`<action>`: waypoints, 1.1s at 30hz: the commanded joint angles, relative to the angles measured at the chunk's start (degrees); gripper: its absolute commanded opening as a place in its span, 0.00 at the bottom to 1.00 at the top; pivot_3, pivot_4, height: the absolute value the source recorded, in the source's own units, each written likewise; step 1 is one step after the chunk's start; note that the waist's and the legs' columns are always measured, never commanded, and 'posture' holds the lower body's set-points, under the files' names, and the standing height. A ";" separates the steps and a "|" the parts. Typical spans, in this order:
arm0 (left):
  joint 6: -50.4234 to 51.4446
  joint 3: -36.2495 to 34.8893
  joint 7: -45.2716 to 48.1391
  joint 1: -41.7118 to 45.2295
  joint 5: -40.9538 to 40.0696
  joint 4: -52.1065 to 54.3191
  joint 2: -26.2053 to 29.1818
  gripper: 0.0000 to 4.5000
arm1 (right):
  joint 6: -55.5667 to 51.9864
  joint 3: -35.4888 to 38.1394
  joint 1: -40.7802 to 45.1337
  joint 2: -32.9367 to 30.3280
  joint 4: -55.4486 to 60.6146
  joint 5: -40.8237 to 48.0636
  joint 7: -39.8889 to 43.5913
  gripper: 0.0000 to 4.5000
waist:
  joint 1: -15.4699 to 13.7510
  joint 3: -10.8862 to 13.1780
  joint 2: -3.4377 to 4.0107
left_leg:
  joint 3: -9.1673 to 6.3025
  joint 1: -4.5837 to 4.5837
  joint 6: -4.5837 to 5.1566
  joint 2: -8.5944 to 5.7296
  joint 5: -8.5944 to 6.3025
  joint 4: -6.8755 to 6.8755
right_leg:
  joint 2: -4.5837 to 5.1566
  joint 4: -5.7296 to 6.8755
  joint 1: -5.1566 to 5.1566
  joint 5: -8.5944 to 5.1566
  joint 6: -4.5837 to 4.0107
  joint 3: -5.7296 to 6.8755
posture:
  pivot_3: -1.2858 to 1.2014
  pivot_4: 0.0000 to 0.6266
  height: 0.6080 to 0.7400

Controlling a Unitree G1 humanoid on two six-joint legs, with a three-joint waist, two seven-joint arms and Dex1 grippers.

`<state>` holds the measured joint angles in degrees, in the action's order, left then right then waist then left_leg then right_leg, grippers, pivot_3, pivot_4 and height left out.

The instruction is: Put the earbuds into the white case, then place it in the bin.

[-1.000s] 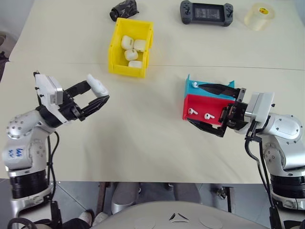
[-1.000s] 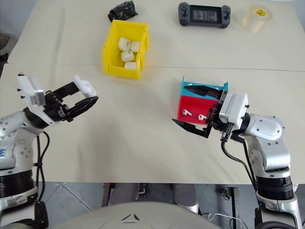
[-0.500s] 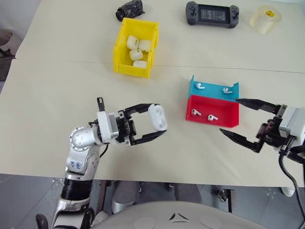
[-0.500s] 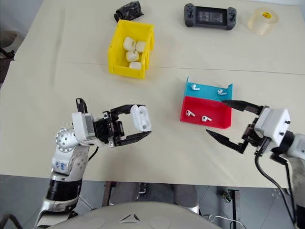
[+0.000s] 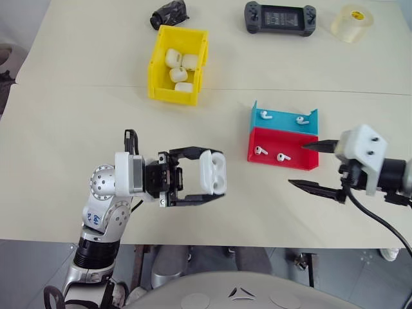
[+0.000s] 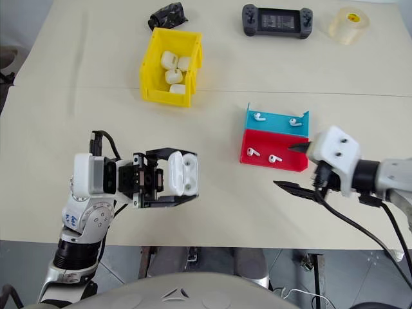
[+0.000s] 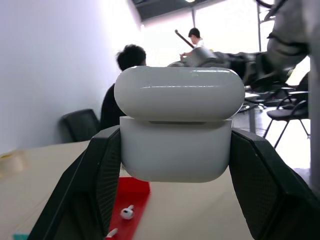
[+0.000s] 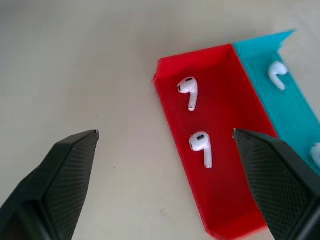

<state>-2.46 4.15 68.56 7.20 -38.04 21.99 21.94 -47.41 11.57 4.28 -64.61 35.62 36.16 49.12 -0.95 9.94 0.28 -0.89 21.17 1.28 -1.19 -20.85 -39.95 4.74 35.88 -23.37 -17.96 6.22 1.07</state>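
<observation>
**White case pinched in my left gripper, lid up, right gripper spread by the red tray**

The white case (image 5: 212,172) sits between the two black fingers of my left gripper (image 5: 209,177), held above the table (image 5: 77,116) at about 7 o'clock in the head view. The fingers press against its two sides, and its lid is swung open, so I can see the pale hollow inside. In the left wrist view the lid (image 7: 176,93) stands above the body with a dark seam between them.

My right gripper (image 5: 311,166) is at 4 o'clock, its jaws spread wide and holding nothing. One fingertip lies over the right end of the red tray (image 5: 290,162); the other hangs over bare table.

Two earbuds (image 8: 189,90) lie in the red tray, apart from each other, stems pointing roughly the same way. Two more lie in the blue tray (image 5: 283,123), which touches the red one on its far side.

The bin (image 5: 158,61) stands at 11 o'clock, well apart from both grippers, with four white cases in it. Beyond it lie a black crumpled object (image 5: 168,13), a handheld game console (image 5: 279,17) and a tape roll (image 5: 351,22).
</observation>
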 commanded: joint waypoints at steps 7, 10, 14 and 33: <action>-7.55 1.49 6.89 0.02 0.81 -6.07 -3.19 0.62 | -13.66 -19.99 14.52 -1.01 1.72 -7.78 -8.54 1.00 | -0.42 0.00 0.00 | -0.07 0.12 0.08 -0.22 -0.04 -0.02 | 0.14 -0.07 -0.02 0.01 0.01 0.06 | 0.52 0.24 1.00; -8.99 2.10 7.34 0.44 1.62 -7.66 -4.14 0.62 | -13.01 -22.92 15.88 -1.32 1.29 -10.70 -8.25 1.00 | -0.41 0.00 0.00 | -0.07 0.13 0.08 -0.22 -0.04 -0.01 | 0.12 -0.03 -0.06 0.01 0.01 0.10 | 0.52 0.24 1.00; -9.45 3.20 8.26 1.86 2.01 -8.99 -4.58 0.62 | -10.57 -26.80 19.13 -1.12 -1.76 -14.95 -6.17 1.00 | -0.30 0.00 0.01 | -0.03 0.13 0.08 -0.21 -0.03 -0.03 | 0.11 -0.02 -0.06 0.01 0.02 0.07 | 0.52 0.24 1.00; -9.49 7.34 2.59 1.70 6.45 -7.46 -6.48 0.62 | -2.66 -31.58 23.64 0.27 -10.60 -23.97 4.31 0.64 | -0.26 0.00 0.01 | -0.03 0.12 0.08 -0.17 -0.03 -0.01 | 0.08 -0.02 -0.07 0.01 0.02 0.06 | 0.52 0.24 1.00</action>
<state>-11.69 10.80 71.99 8.72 -31.68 12.48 15.80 -51.08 -20.97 27.20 -64.18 24.39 12.96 52.61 -1.21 9.94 0.28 -0.93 21.30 1.35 -1.36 -20.89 -39.96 4.82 35.87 -23.44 -17.95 6.24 1.12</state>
